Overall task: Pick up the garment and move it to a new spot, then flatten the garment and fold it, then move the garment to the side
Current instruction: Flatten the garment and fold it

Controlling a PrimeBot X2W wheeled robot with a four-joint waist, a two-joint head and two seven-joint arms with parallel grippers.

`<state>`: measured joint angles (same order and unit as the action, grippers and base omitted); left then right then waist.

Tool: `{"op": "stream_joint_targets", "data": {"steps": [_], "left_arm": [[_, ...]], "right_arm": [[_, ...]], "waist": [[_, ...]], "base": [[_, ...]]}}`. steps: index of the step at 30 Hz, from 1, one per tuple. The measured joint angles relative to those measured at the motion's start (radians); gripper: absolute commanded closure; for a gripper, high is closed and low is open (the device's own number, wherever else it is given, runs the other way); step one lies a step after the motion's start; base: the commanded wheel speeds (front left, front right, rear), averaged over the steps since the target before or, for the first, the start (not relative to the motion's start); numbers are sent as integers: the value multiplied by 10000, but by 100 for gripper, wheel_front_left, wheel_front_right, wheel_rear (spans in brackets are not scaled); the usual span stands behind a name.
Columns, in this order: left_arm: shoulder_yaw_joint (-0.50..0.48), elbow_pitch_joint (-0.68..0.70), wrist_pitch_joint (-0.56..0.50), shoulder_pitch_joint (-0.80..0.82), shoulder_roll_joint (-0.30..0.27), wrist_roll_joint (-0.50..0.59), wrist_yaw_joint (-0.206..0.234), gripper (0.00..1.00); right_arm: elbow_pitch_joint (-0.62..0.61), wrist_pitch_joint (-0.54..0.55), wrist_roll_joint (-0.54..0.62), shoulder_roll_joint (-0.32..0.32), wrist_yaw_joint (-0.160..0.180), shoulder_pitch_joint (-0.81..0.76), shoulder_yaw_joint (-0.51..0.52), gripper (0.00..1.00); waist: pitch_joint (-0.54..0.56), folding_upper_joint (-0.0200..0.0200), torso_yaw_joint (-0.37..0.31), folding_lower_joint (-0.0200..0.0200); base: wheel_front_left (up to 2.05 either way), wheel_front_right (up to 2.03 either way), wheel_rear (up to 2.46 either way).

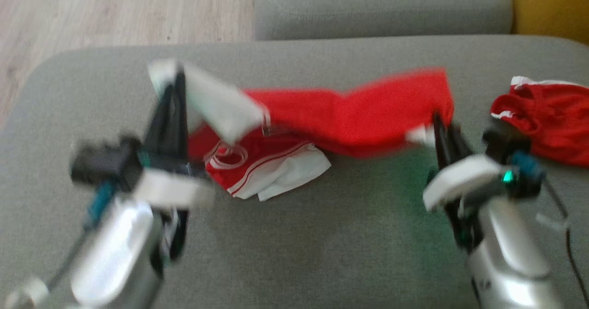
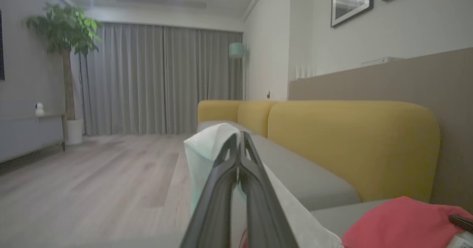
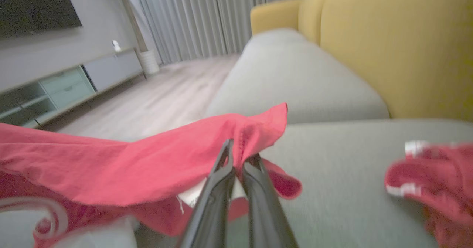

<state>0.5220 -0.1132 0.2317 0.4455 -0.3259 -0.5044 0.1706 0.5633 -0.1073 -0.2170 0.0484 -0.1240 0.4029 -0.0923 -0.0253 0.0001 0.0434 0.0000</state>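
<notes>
Head view is showing the garment (image 1: 349, 115), red with white panels, hanging stretched between both arms above the far half of the grey sofa seat (image 1: 322, 244). Its striped lower part is trailing on the seat left of centre. The left gripper (image 1: 178, 79) is pinching a white corner, fingers pressed together on the cloth. The right gripper (image 1: 437, 120) is clamping the red hem the same way. Motion blur is suggesting that the spreading step is under way. To do it well, I am judging that both arms should be pulling gently apart so the top edge is running taut. They should then be lowering it level toward the bare near edge, dragging the trailing part flat. All the while they should be steering clear of the second red garment (image 1: 547, 125) lying by the right edge.
</notes>
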Motion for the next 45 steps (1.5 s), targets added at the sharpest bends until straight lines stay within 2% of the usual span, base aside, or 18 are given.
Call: {"op": "stream_joint_targets", "data": {"steps": [5, 10, 11, 12, 13, 14, 15, 26, 34, 45], "left_arm": [[46, -130, 88, -1864, 213, -253, 286, 100], [-54, -316, 174, -2831, 420, -362, 408, 100], [-90, -372, 174, -2959, 483, -401, 408, 100], [-125, -412, 174, -3081, 539, -416, 407, 100], [-173, -418, 174, -3197, 596, -416, 407, 100], [-267, -416, 176, -3305, 654, -412, 405, 100], [-372, -414, 176, -3397, 702, -399, 403, 100], [-1229, -360, 176, -4425, 988, -31, 217, 100], [-1735, -355, 176, -4594, 1183, 337, -19, 100], [-2065, -357, 176, -4645, 1419, 694, -249, 100]], "right_arm": [[1116, -311, 194, -4, 0, -790, 134, 100], [1904, -721, 408, -4, 0, -850, 412, 100], [2019, -798, 408, -4, 0, -850, 414, 89], [2111, -884, 407, -4, 0, -849, 412, 73], [2182, -943, 407, -4, 0, -849, 414, 62], [2230, -1007, 395, -4, 0, -849, 416, 29], [2234, -1062, 362, -4, 0, -849, 422, 0], [1331, -1317, 52, -4, 0, -1411, 336, 0], [658, -1047, -562, -12, 0, -2133, -21, 0], [963, -594, -629, -13, 0, -2176, 255, 0]], "waist": [[-409, 0, 45, 0], [-699, 0, 36, 1], [-728, 0, 32, 0], [-752, 0, 29, 0], [-769, 0, 29, 0], [-782, 0, 30, 0], [-790, 0, 31, 0], [-594, 0, -102, -1], [-504, 0, -124, -1], [-626, 0, -15, 0]], "base": [[0, 0, 0], [0, 0, 0], [0, 0, 0], [0, 0, 0], [0, 0, 0], [0, 0, 0], [0, 0, 0], [0, 0, 0], [0, 0, 0], [0, 0, 0]]}}
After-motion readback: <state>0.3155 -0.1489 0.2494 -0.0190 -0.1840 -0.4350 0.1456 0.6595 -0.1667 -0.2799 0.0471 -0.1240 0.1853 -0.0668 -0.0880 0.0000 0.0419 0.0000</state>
